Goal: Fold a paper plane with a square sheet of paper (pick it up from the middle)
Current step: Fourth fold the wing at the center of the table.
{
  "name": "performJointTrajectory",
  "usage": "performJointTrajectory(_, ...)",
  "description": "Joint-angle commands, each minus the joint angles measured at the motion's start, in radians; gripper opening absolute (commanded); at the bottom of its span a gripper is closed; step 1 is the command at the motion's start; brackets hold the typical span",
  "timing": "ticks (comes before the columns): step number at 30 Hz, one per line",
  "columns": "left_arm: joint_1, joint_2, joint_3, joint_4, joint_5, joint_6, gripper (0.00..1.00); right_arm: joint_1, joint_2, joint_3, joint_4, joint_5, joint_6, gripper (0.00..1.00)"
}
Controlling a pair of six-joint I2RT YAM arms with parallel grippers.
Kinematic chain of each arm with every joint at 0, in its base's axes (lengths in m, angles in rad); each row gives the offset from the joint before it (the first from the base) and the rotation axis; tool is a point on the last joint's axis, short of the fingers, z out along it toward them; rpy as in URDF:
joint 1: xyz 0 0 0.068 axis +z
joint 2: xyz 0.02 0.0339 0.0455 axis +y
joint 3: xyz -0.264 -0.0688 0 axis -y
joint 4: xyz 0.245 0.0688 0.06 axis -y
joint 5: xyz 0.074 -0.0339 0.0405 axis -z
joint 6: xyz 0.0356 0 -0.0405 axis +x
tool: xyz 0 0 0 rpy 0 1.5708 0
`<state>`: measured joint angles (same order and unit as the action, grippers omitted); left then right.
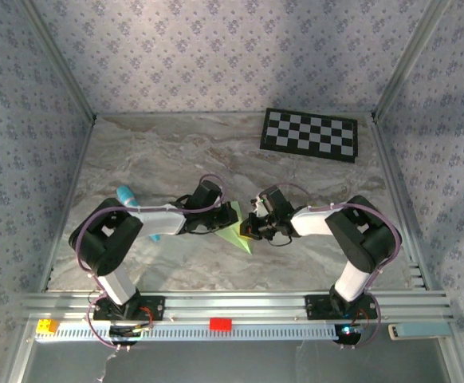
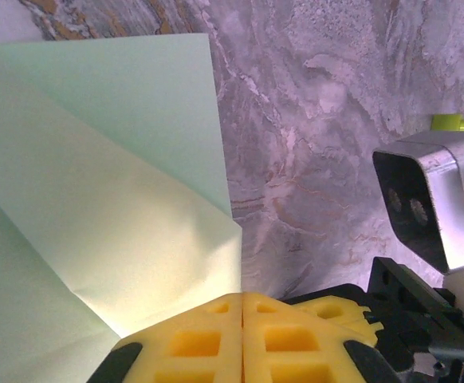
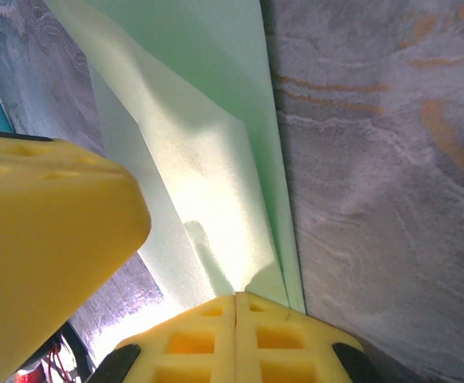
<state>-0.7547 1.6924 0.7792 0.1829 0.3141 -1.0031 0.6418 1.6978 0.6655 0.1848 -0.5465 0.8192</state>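
Two pairs of yellow fingers (image 2: 200, 343) are each pressed flat together, with no gap at either seam. On the left gripper (image 2: 242, 300) the closed tips meet the lower corner of the mint-green paper (image 2: 120, 223), whose right edge runs straight down to the seam. Whether the sheet is actually nipped there I cannot tell. The right gripper (image 3: 236, 302) is closed just as tight, and the paper's folded layers run down to its tips, likewise with no clear sign of a pinch. At the left of the right wrist view, a big yellow pad (image 3: 49, 231) of the left gripper sits close against the paper.

From above, the two grippers face each other in the near half of the marble table (image 1: 176, 152). The paper lies between them, folded, with a pointed tip aimed toward the arm bases. A cyan-blue stick (image 1: 125, 194) lies partly hidden behind the left arm. The black-and-white checkerboard (image 1: 310, 134) lies flat at the far right, well apart from the paper. On the aluminium rail (image 1: 296, 329) in front sit a small yellow block (image 1: 47, 325) at the left and a red block (image 1: 220, 323) near the middle.
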Motion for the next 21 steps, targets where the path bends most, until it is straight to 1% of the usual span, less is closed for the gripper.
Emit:
performJointTrajectory(1, 0.000, 0.022, -0.016, 0.014, -0.009, 0.010, 0.06, 0.006, 0.025, -0.036, -0.113, 0.078, -0.018, 0.00)
performJointTrajectory(8, 0.042, 0.103, -0.005, 0.032, -0.018, 0.017, 0.05, 0.007, 0.030, -0.042, -0.123, 0.084, -0.024, 0.00)
performJointTrajectory(21, 0.138, 0.122, 0.047, -0.039, -0.017, 0.098, 0.05, 0.013, 0.033, -0.048, -0.158, 0.097, -0.049, 0.00)
